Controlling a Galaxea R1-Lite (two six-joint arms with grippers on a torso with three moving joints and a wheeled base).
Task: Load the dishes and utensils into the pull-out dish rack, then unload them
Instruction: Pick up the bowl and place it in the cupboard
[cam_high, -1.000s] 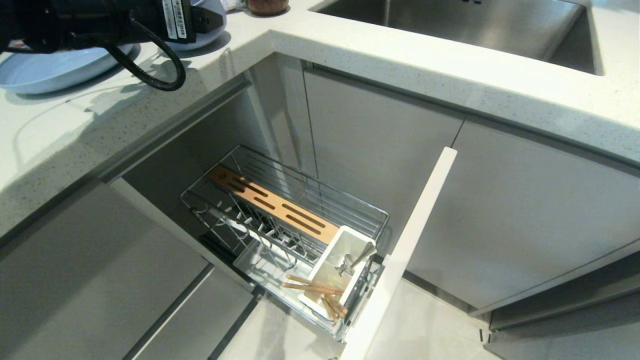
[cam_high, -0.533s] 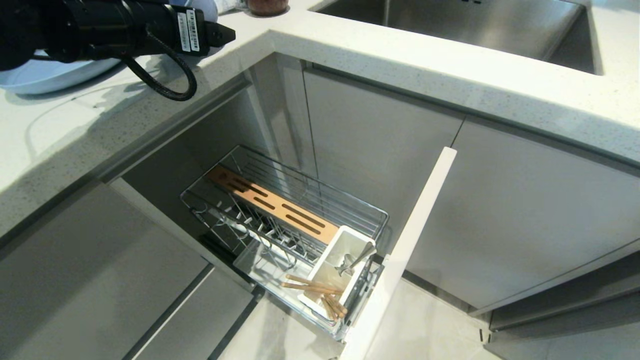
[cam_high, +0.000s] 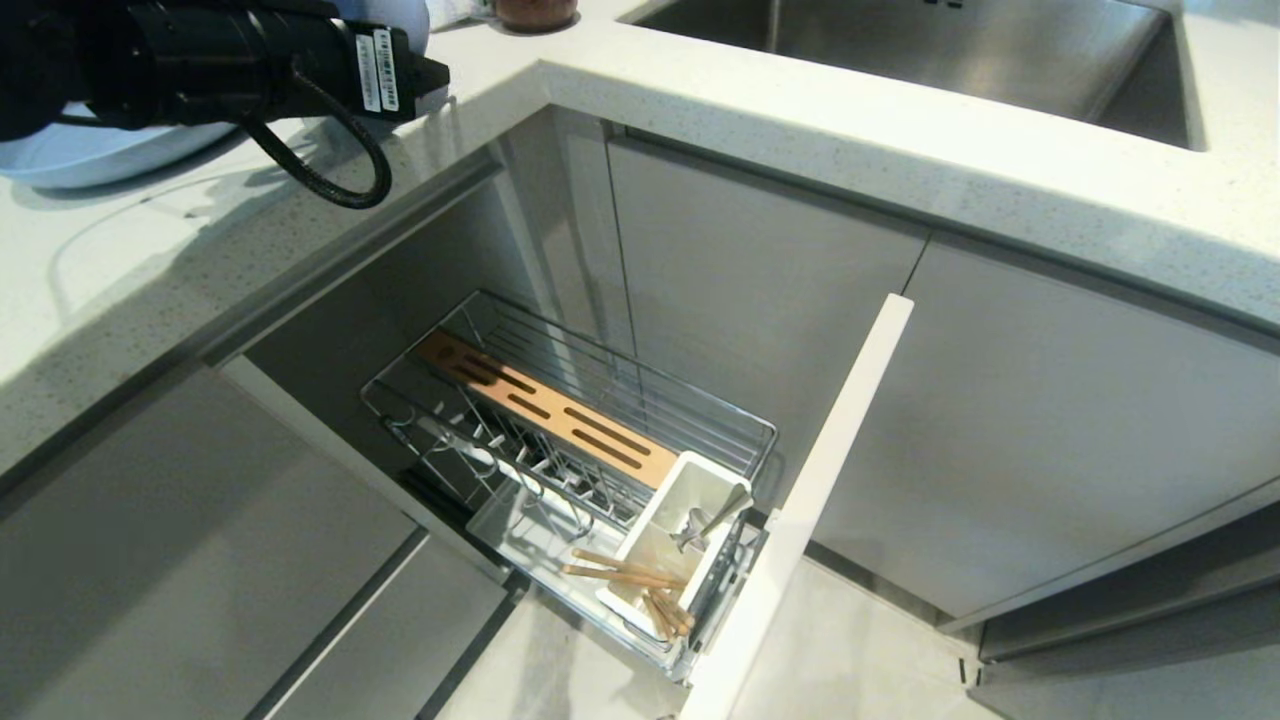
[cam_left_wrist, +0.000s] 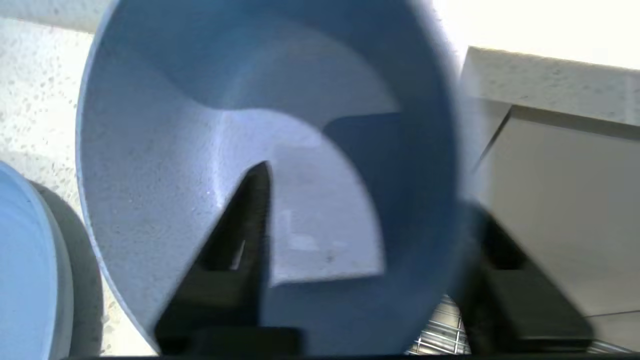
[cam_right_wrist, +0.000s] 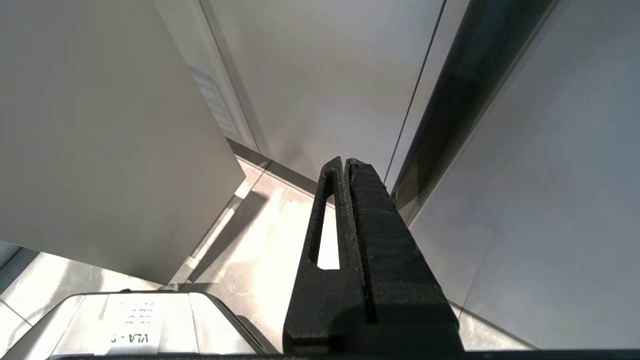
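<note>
The pale blue bowl (cam_left_wrist: 210, 130) stands on the counter near its corner; in the head view only a sliver of the bowl (cam_high: 405, 20) shows behind my left arm. My left gripper (cam_left_wrist: 367, 190) is open astride the bowl's wall, one finger inside, the other outside the rim. The pale blue plate (cam_high: 80, 160) lies beside it on the counter. The pull-out dish rack (cam_high: 600, 400) stands drawn out below. Its white caddy (cam_high: 690, 490) holds the spoon (cam_high: 715, 520), and the chopsticks (cam_high: 625, 575) lie across the caddy's near end. My right gripper (cam_right_wrist: 345, 160) hangs shut and parked by the cabinet fronts.
The rack's pale front panel (cam_high: 810, 500) juts out beside the caddy. A steel sink (cam_high: 900, 50) is set in the counter at the back right. A brown jar (cam_high: 535, 12) stands behind the counter corner. Grey cabinet doors surround the rack.
My left arm has moved down a little and now covers most of the bowl. The rack and its contents have not moved.
</note>
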